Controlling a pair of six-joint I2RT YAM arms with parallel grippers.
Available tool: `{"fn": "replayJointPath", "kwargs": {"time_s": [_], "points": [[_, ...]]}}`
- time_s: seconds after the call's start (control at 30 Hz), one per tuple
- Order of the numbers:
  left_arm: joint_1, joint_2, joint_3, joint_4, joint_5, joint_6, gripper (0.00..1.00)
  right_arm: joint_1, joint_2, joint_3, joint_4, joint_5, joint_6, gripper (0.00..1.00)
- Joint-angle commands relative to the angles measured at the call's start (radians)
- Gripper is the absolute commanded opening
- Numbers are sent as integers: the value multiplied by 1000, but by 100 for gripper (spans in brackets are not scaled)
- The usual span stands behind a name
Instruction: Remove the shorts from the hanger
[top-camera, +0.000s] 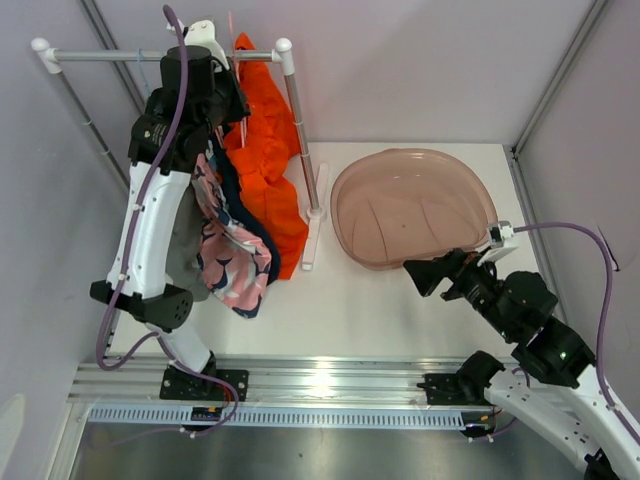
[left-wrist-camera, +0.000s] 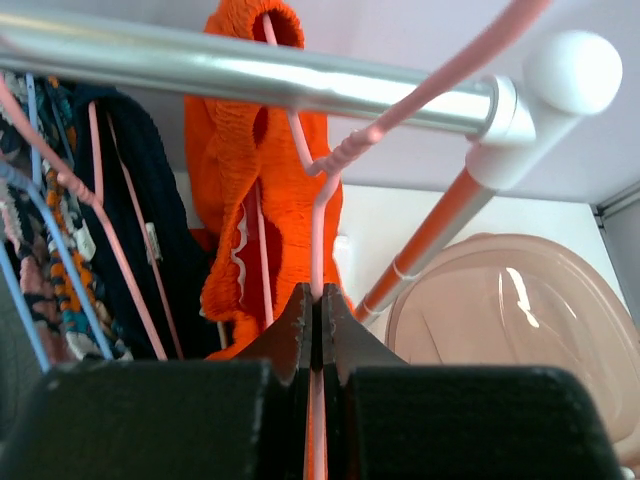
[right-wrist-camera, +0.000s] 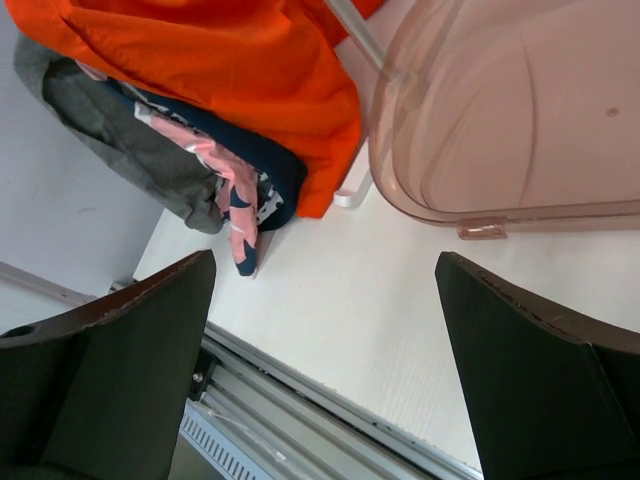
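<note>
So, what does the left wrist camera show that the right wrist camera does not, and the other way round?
Only the left wrist view: the left gripper shut on the pink hanger wire, just under the metal rail with its white end cap.
Only the right wrist view: the right gripper, open, above the white table, and a grey garment.
Both: the orange shorts and the pink translucent basin.

Orange shorts (top-camera: 265, 170), pink hanger (left-wrist-camera: 319, 240)
</note>
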Motion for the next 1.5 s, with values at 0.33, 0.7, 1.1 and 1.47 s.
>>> {"fn": "replayJointPath", "kwargs": {"time_s": [0.33,0.7,1.1,1.47], "points": [[-24,-271,-320,116,25,-85,0,402,622,365,277,42,-189,99],[-35,-330,-361,107,38,-182,0,472,985,550,500,182,-198,99],[-38,-387,-395,119,99,-253,0,478,1144,554,675,279,-197,99],[-38,-455,-475,142,62,-211,0,595,1128,483,751,414,-321,0]]}}
